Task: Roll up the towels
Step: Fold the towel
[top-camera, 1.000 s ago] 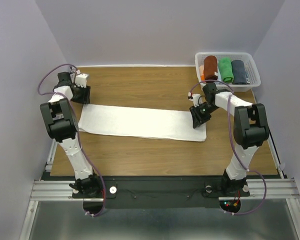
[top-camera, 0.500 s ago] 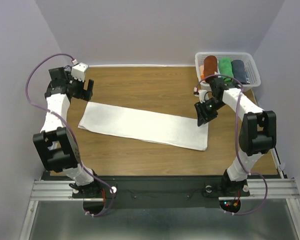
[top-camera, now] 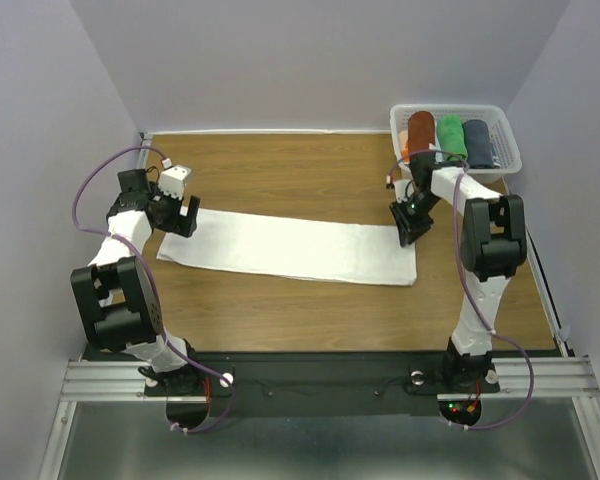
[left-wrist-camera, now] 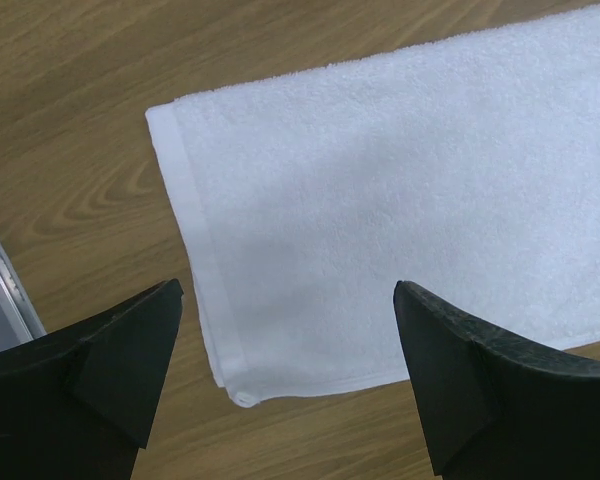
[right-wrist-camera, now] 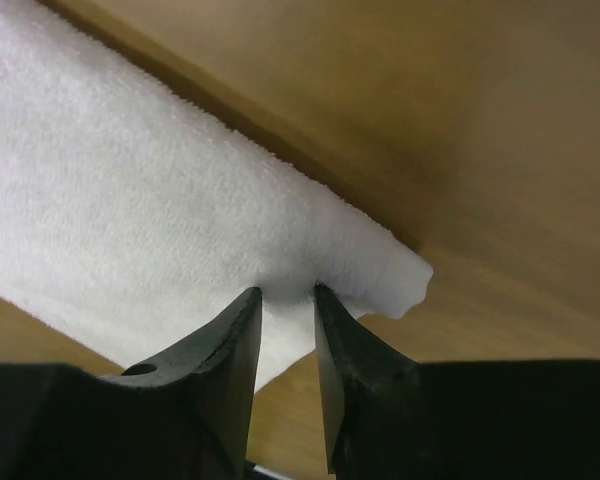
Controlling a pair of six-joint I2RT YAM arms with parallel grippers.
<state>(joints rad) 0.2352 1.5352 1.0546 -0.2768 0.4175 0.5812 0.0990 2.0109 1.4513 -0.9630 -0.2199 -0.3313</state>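
Observation:
The white towel (top-camera: 290, 248) lies flat as a long folded strip across the wooden table (top-camera: 300, 170). My left gripper (top-camera: 185, 215) hovers over its left end, open wide; in the left wrist view the towel (left-wrist-camera: 410, 190) and its near left corner show between the spread jaws of that gripper (left-wrist-camera: 285, 292). My right gripper (top-camera: 408, 228) is at the towel's far right corner. In the right wrist view its narrow jaws (right-wrist-camera: 288, 292) pinch a pucker of towel (right-wrist-camera: 130, 200) at the tips. The dark blue-grey towel (top-camera: 478, 143) sits rolled in the basket.
A clear plastic basket (top-camera: 512, 148) stands at the back right, close behind the right gripper. It also holds a rolled rust-brown towel (top-camera: 420, 133) and a green one (top-camera: 451, 138). Bare wood surrounds the strip. The table's left edge lies just beyond the left gripper.
The left gripper opened wide, swung out to the far left, then came back over the towel's left end. The right gripper shifted to the far right corner, and the strip's right end moved with it.

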